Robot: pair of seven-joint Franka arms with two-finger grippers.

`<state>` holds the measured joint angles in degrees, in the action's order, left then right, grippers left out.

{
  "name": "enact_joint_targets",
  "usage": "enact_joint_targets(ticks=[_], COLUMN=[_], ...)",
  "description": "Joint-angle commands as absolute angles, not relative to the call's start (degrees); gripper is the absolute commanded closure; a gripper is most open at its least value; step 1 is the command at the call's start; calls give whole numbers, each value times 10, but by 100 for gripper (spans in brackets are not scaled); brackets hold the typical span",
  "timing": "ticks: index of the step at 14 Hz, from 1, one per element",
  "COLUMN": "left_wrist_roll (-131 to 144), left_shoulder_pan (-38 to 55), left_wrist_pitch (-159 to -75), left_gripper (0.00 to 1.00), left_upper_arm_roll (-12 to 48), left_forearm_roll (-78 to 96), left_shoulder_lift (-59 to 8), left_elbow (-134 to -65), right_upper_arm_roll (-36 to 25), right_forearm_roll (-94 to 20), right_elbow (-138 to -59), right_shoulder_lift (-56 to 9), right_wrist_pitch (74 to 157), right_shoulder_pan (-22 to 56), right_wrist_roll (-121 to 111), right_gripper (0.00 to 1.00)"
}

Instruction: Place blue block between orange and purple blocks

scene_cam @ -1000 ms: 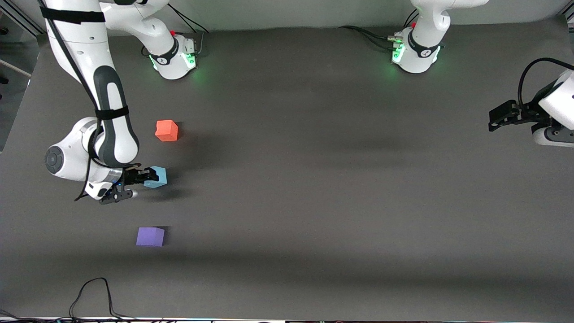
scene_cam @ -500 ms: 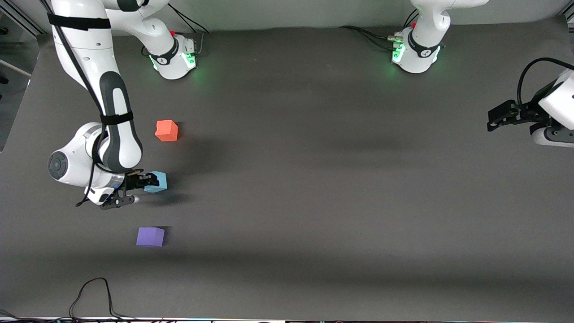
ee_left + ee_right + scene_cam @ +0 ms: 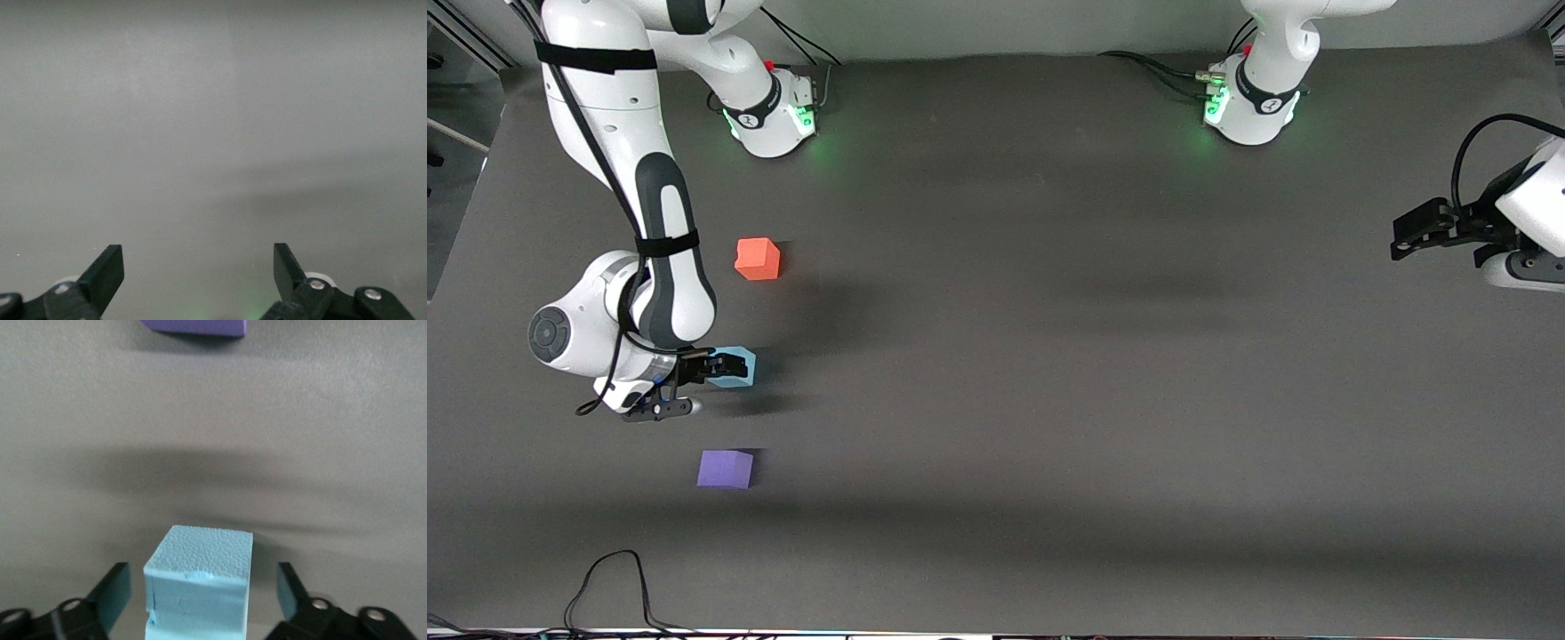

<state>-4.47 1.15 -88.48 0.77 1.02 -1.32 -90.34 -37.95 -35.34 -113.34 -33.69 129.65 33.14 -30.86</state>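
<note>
We see the right claw [image 3: 200, 597] open around the blue block [image 3: 736, 368] between the orange block [image 3: 758, 259] and purple block [image 3: 725, 468], while the left claw [image 3: 198, 270] waits open over the bench [image 3: 1049, 356] top.

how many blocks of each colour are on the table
orange block: 1
blue block: 1
purple block: 1
total: 3

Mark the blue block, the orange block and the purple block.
blue block [image 3: 199, 568]: right wrist view, top face.
orange block [image 3: 757, 254]: front view, top face.
purple block [image 3: 724, 468]: front view, front face.
</note>
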Motion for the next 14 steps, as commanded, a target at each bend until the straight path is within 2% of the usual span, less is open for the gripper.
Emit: enact_joint_targets(ticks=[1,3,6,8,11,14], left_wrist_roll=[-37,-37,-37,-36,-37,-37], left_shoulder_pan=[9,9,10,11,11,11], left_wrist_pitch=[-892,-892,-892,-891,-888,-888], left_gripper=[0,0,0,0,0,0], left_upper_arm_roll=[9,8,8,8,8,9], left_forearm_roll=[18,17,13,4,-12,-11], left_shoulder_lift=[-2,-2,-2,-2,-1,-1], left_elbow=[-917,-917,-917,-917,-918,-918], right_upper_arm_roll=[-391,-423,-481,-495,-492,-490], right_forearm_roll=[-358,-307,-207,-155,-106,-105], right_elbow=[-1129,-1130,-1129,-1115,-1010,-934], right_shoulder_lift=[-302,-255,-167,-105,-81,-50], right_wrist_pitch=[1258,1208,1156,1123,997,927], right_shoulder_pan=[337,364,447,492,536,558], right_wrist_roll=[-294,-281,-200,-144,-84,-75], right_gripper=[0,0,0,0,0,0])
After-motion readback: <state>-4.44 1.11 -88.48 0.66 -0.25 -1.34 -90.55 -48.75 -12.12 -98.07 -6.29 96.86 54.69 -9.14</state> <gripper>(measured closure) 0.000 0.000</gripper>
